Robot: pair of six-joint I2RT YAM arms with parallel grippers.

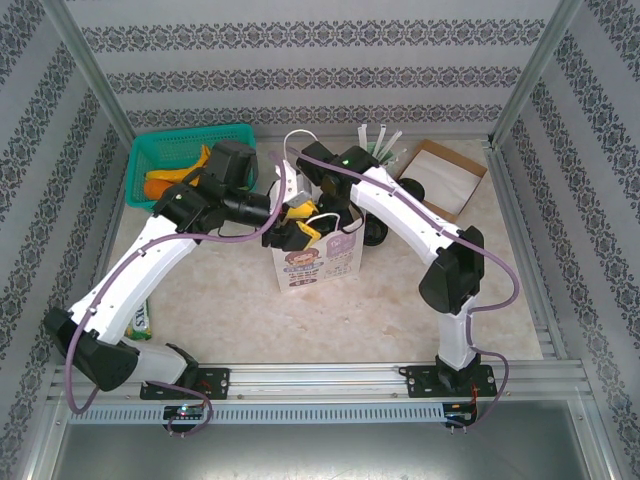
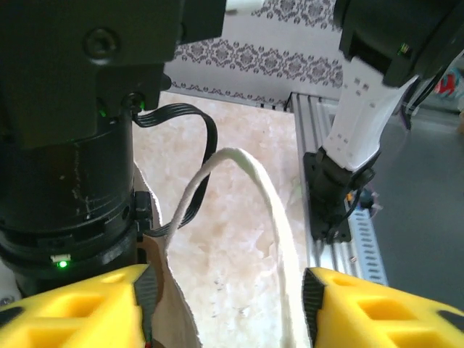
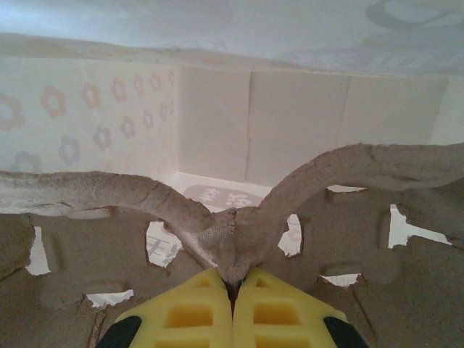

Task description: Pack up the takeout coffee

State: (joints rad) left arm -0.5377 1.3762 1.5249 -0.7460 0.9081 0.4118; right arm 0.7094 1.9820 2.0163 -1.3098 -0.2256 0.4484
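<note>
Two arms meet over one white paper bag (image 1: 315,265) standing mid-tabletop (image 1: 240,320). One green basket (image 1: 190,135) sits at the far left and one tumbler of straws (image 1: 380,148) stands behind the bag. Inside the bag, the right hand (image 3: 233,290) is pinched fully closed on the centre ridge of one moulded pulp carrier (image 3: 348,217); its visible cut-outs stand empty. The left hand (image 2: 225,301) has its fingers apart, with one looped bag handle (image 2: 239,163) between them and gripped by neither. The takeout coffee (image 1: 410,187) appears to be the dark, round-topped shape on the tabletop behind the right forearm, outside the bag. A second dark shape just right of the bag is too hidden to name. Risks: with the handle unheld, the bag may tip or its mouth may collapse, snagging the carrier against the bag wall.
</note>
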